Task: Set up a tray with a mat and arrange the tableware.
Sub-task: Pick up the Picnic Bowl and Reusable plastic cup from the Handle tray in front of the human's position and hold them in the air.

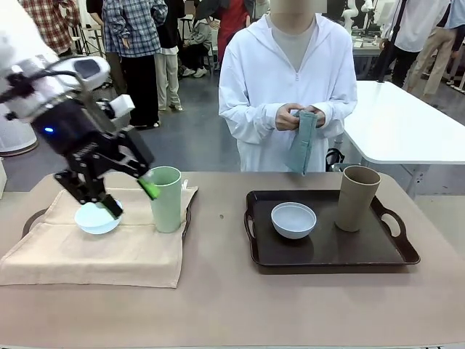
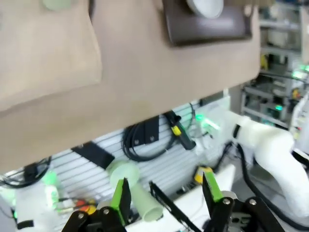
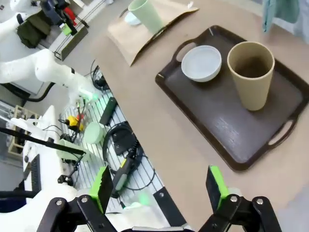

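Front view: L claw [image 1: 135, 201] is seen at left-centre of frame, tilted, jaws spread fairly wide, nothing gripped. This is backed by L wrist view, where the gap betw. the green pads [image 2: 119, 195] is bare. One fingertip is placed just over the light blue bowl [image 1: 96, 218], the other just beside the rim of the pale green tumbler [image 1: 167, 200]. Contact w/ either cannot be told. Both pieces are set on the beige mat [image 1: 94, 254] at lower left of frame, bowl left of tumbler, close together. The mat is draped over a tray, of which a dark handle [image 1: 32, 218] is shown at the left edge.

A dark brown tray [image 1: 327, 254] is laid right of centre on the tabletop [image 1: 232, 298]. In it, the whitish-grey bowl [image 1: 293, 220] is placed left of middle and the tan-brown tumbler [image 1: 356, 198] upright at back right, the two apart.

R wrist view: R claw [image 3: 159, 186] is seen at bottom of frame, jaws fully wide, empty, well apart from the tray.

At top centre of front view, far side, a person is seen; a teal cloth [image 1: 304, 142] is held in both hands [image 1: 294, 116].
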### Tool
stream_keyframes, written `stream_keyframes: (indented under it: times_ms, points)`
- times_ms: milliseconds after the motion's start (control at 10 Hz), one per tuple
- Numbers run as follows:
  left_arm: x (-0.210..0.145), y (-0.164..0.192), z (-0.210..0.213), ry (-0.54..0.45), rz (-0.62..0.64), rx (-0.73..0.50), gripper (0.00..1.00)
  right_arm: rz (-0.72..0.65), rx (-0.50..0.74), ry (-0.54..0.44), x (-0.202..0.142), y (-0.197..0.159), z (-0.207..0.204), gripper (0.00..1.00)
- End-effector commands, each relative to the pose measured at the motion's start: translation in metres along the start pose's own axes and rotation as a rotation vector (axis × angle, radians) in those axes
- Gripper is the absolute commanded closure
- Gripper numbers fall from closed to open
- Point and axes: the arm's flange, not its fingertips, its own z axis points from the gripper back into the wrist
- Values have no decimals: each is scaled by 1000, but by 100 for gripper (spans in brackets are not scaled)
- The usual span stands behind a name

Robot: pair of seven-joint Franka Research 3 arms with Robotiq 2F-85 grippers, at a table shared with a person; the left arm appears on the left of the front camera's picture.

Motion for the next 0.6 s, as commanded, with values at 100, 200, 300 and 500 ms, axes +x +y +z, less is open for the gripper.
stream_keyframes:
  times_ms: [100,200,300,500]
  points:
    - [31,-8,-1,-141,12,52,21,0,0,0,0,0,0,0]
    - [11,-9,-6,-51,1,30,21,0,0,0,0,0,0,0]
    - [11,-9,-6,-51,1,30,21,0,0,0,0,0,0,0]
    - [11,-9,-6,-51,1,30,21,-6,2,-8,-4,-2,0,0]
